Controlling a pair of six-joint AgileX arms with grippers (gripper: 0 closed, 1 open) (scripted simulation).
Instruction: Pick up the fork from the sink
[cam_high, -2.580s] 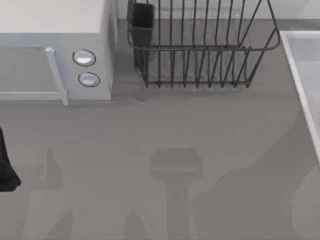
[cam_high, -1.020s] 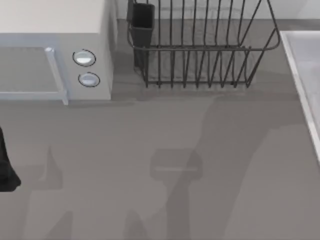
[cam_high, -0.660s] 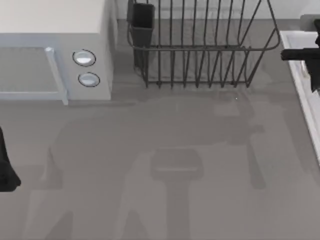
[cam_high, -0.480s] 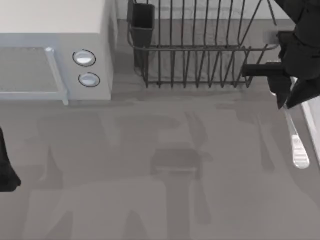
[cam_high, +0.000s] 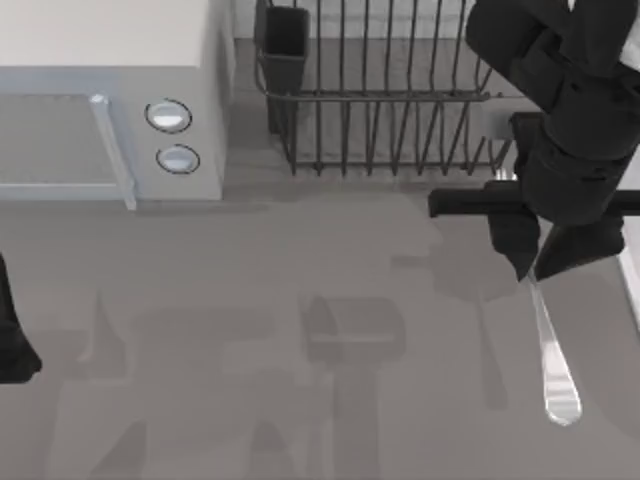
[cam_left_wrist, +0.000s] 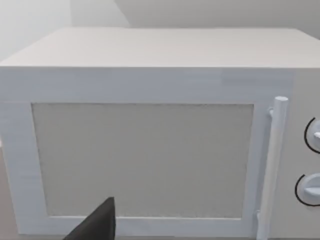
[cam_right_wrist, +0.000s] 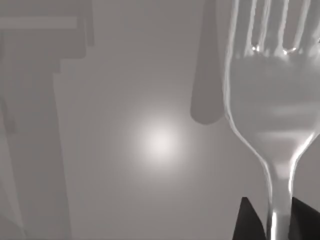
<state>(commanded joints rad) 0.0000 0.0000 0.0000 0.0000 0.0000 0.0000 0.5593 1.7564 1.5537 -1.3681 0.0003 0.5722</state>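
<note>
My right gripper (cam_high: 533, 268) hangs over the grey counter just in front of the rack, shut on the neck of the fork (cam_high: 555, 360). The shiny silver fork slants down from the fingers, and its wide end sits toward the table's front. In the right wrist view the fork (cam_right_wrist: 272, 100) looms large, its neck pinched between the two dark fingertips (cam_right_wrist: 250, 222). A strip of the sink's pale rim (cam_high: 635, 300) shows at the right edge, beside the gripper. My left arm (cam_high: 12, 340) stays parked at the left edge.
A white microwave (cam_high: 110, 100) with two round knobs stands at the back left and faces the left wrist camera (cam_left_wrist: 150, 150). A dark wire dish rack (cam_high: 400, 100) with a dark cup (cam_high: 285, 40) in its corner stands at the back. Bare grey counter lies in front.
My right arm came in from the right edge, then moved left and forward with the fork in its fingers, from over the sink rim to over the counter. The left arm stayed still.
</note>
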